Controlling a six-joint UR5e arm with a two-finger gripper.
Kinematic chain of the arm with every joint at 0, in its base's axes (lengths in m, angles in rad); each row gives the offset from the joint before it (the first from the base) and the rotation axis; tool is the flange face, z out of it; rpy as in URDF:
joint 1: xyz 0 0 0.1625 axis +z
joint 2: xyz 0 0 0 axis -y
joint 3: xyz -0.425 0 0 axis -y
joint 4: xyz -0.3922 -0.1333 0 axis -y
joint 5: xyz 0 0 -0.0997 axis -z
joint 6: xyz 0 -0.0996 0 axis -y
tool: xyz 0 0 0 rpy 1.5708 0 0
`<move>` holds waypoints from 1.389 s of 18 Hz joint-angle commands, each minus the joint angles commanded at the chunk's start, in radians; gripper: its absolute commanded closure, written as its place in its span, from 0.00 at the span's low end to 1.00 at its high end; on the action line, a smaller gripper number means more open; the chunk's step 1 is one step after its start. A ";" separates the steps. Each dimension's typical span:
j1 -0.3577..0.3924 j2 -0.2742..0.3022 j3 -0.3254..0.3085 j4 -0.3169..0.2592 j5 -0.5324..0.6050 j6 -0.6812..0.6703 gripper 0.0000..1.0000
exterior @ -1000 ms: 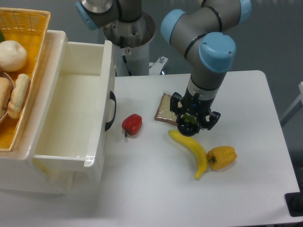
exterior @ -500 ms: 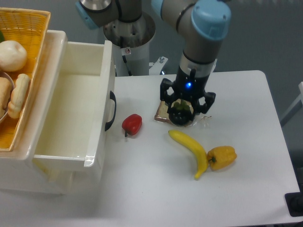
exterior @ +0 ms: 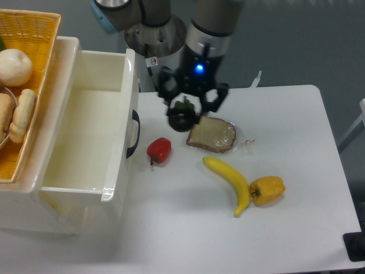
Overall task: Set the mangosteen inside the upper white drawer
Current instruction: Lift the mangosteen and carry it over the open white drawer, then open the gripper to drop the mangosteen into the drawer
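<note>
The mangosteen [exterior: 182, 119] sits clamped within the end effector [exterior: 183, 114].

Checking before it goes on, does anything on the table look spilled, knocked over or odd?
Nothing stands out. The gripper holds the mangosteen above the table, the upper white drawer is open, and the other items lie apart, unspilled.

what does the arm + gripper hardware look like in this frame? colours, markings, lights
The arm is a grey metallic tube section with a light-blue joint cap showing at the top edge. The black two-finger gripper has a chunky, angular body with a small lit blue indicator light on its wrist. No loose cables show on the arm.
</note>
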 joint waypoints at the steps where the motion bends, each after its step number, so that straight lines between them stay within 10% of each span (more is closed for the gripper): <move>1: -0.023 0.003 -0.003 -0.002 0.000 -0.021 0.54; 9: -0.137 0.014 -0.012 0.000 0.000 -0.052 0.49; 18: -0.158 0.006 -0.020 0.002 0.002 -0.045 0.01; 25: -0.157 0.008 -0.018 0.008 0.006 -0.045 0.00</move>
